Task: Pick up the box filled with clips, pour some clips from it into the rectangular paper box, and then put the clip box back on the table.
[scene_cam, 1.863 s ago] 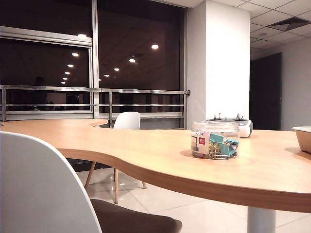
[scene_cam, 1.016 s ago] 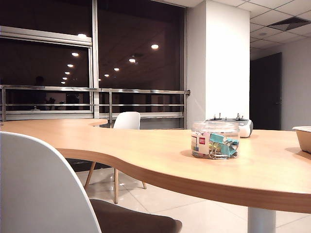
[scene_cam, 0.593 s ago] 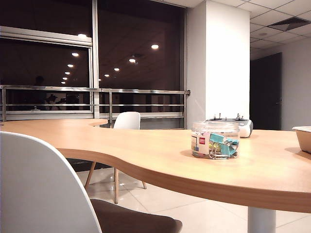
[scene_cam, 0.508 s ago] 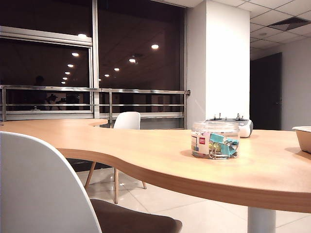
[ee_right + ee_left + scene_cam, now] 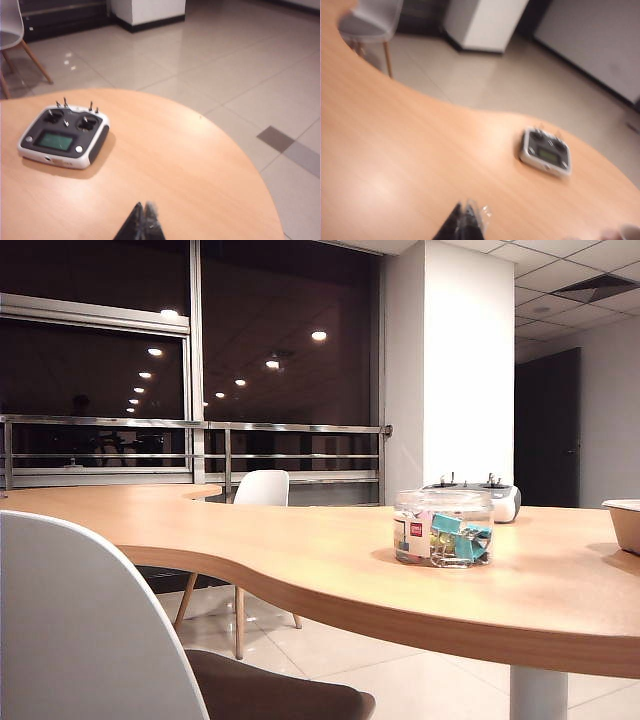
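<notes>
Clear jar (image 5: 442, 528) of clips (image 5: 458, 537) upright on wooden table (image 5: 300, 550), nowhere near either set of jaws. Left gripper (image 5: 465, 220) and right gripper (image 5: 142, 220) both pinched shut, empty. Best opened wide before straddling jar; paper tray (image 5: 622, 524) beyond.

My exterior camera: low, near table (image 5: 330, 560) edge height, looking level across wood top toward dark windows and white pillar; white chair back (image 5: 90, 630) close in foreground.

My left wrist camera: high over table, tilted down and forward, blurred; left gripper (image 5: 465, 220) tips closed at frame edge; white device with knobs (image 5: 546, 152) mid-distance.

My right wrist camera: same downward tilt, sharper, nearer table's rounded end; right gripper (image 5: 142, 220) tips closed.

Shared: white device appears in all three views; tabletop and tiled floor likewise.
</notes>
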